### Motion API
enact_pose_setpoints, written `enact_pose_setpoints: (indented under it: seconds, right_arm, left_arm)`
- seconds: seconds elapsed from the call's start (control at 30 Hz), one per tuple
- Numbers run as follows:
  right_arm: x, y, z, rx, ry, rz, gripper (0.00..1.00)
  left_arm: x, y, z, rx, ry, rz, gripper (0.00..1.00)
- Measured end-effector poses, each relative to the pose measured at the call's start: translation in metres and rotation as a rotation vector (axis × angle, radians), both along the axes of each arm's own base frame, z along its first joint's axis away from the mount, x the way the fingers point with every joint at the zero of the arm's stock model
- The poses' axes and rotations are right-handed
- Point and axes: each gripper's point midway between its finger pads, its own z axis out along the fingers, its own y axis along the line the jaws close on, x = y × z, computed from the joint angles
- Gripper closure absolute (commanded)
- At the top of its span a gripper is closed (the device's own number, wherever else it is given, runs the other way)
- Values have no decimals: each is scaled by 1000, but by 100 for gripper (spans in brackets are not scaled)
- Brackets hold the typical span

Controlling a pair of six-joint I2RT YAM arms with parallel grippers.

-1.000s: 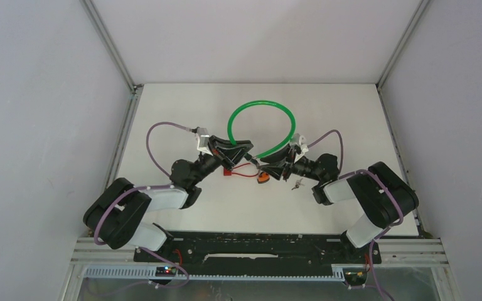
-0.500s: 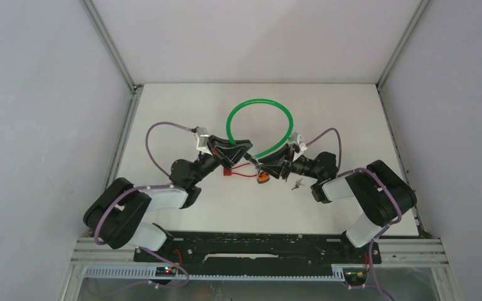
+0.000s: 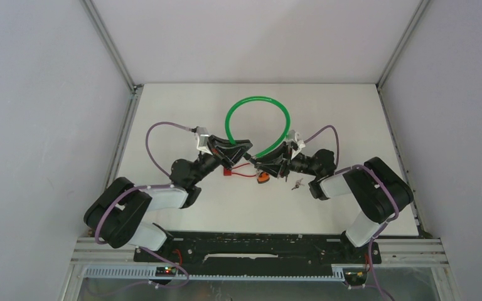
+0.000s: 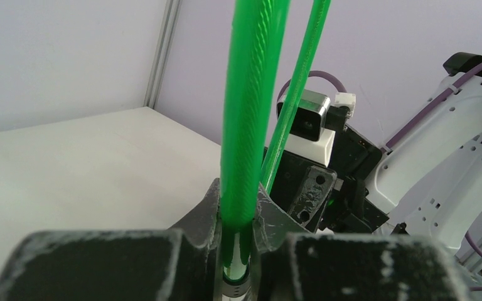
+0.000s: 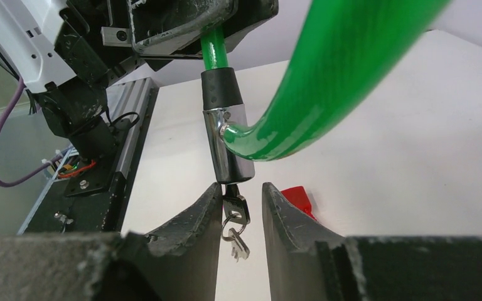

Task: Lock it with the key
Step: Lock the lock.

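Right hand point(image 5: 241, 193) closer around key point(image 5: 235, 211)

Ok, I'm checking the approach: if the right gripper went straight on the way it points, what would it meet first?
Probably the key hanging from the lock barrel, between the jaws of the right gripper.

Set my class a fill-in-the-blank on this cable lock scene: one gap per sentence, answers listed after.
1. The cable clamped in the left gripper is coloured ____.
2. The right gripper has its jaws ____ on either side of the key.
3. The small plastic piece on the table beyond the key is ____.
Missing words: green; open; red.
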Motion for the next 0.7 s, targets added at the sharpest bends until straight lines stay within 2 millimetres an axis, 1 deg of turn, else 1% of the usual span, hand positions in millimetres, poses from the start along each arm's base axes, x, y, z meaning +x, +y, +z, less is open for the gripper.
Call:
enact_pose_setpoints:
  seconds: [0.33, 0.53, 0.7]
  right_arm:
    - [-1, 2, -1, -1, 4, 15, 70]
    - [-2, 3, 0, -2, 2, 23, 79]
    - [-2, 3, -1, -2, 5, 28, 77]
  left_arm:
    - [3, 2, 0, -2, 2, 12, 100]
    - [5, 4, 0, -5, 4, 24, 100]
    - [8, 6, 1, -8, 3, 39, 100]
